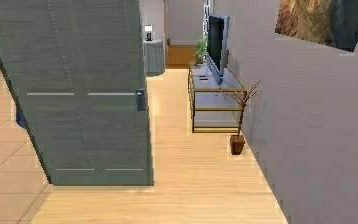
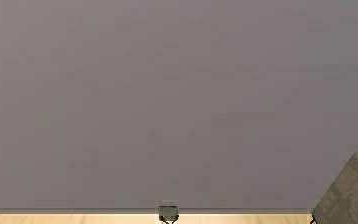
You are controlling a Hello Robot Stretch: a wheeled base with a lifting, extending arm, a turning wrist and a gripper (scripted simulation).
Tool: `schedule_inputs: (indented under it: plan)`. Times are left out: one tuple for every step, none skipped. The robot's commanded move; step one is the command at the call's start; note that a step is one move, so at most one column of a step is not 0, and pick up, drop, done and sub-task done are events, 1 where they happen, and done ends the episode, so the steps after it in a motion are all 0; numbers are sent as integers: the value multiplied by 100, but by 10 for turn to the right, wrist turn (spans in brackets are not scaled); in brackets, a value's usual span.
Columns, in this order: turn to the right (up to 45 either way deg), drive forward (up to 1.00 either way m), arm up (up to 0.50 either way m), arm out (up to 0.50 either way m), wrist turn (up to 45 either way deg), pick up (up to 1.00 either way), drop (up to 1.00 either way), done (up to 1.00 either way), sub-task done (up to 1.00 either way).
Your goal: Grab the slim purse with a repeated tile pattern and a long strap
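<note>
A wood-floored passage (image 1: 187,180) ran between a grey door (image 1: 82,95) at the forward view's left and a wall (image 1: 317,130) at its right, where a glass television stand (image 1: 215,108) and a potted twig (image 1: 237,143) stood; where the purse lay could not be told. A small dark tip, seemingly the gripper (image 2: 168,213), sat low in the arm side view against a grey wall (image 2: 177,100), and whether it held anything could not be told. Driving on risked clipping the door or toppling the potted twig, the passage being narrow.
</note>
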Motion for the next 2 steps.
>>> schedule_inputs:
  plan:
    - [0,0,10,0,0,0,0,0,0]
    - [0,0,0,0,0,0,0,100,0]
